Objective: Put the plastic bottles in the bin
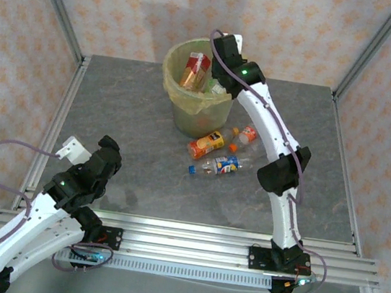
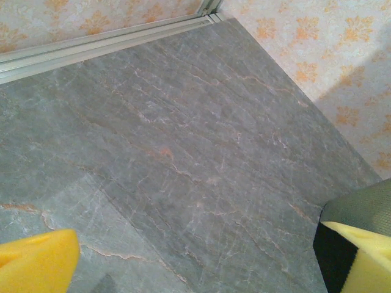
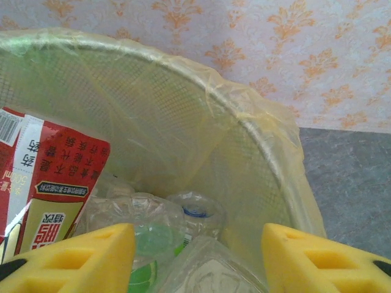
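right pincer [image 3: 195, 244] above bin [image 1: 185, 116], 3 bottles [image 1: 206, 145] on table [image 1: 140, 175]

Bare table [image 1: 141, 172] left of three bottles [image 1: 206, 146]; bin [image 1: 192, 117] blocks behind.

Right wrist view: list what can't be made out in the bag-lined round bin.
- Crumpled clear plastic bottle between the yellow foam tool pads: cut off by the bottom edge, grip unclear.
- Red-labelled bottle: cropped by the left edge.
- Floor of the bag-lined bin: hidden by its contents.
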Available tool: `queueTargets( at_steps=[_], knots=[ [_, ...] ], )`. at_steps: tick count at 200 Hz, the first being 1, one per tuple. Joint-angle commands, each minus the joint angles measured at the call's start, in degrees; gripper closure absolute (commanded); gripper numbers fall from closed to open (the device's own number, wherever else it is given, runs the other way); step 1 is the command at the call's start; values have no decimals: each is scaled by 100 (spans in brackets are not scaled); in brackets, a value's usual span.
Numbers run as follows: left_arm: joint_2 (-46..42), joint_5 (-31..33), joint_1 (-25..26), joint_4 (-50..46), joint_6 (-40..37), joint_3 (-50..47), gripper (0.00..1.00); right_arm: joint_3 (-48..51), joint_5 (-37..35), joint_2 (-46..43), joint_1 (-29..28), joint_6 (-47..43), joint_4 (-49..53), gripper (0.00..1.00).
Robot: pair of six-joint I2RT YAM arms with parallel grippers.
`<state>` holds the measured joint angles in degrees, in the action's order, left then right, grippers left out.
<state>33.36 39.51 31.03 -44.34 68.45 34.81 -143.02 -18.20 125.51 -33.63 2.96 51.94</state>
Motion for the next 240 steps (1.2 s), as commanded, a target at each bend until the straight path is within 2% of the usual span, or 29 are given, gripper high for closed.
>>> queueTargets(
  at_steps=[1,40,78,114,148,176,201,215,240],
  knots=[
    [-43,287,4,-190,-77,149,0,-37,483,8,23,243,48,43],
    [-32,276,3,-142,-88,136,0,-624,935,256,23,285,247,46],
    [179,100,2,90,-588,290,0,-1562,823,273,23,60,519,28],
    [487,-150,7,418,-1287,517,0,-1562,671,-263,23,-63,495,18],
    [742,-868,7,1027,-2281,729,0,-1383,184,-812,23,-48,796,10],
    [1010,-1505,9,1406,-2912,917,0,-481,-275,-1554,21,218,930,4],
    [1233,-2134,17,1830,-3318,932,0,1143,-523,-2560,18,517,523,0],
    [1412,-2422,37,1974,-3457,971,0,2070,-700,-3154,23,728,297,1],
    [1734,-2608,226,2093,-3630,1069,0,3559,-878,-4153,25,1275,92,1]
  ],
)
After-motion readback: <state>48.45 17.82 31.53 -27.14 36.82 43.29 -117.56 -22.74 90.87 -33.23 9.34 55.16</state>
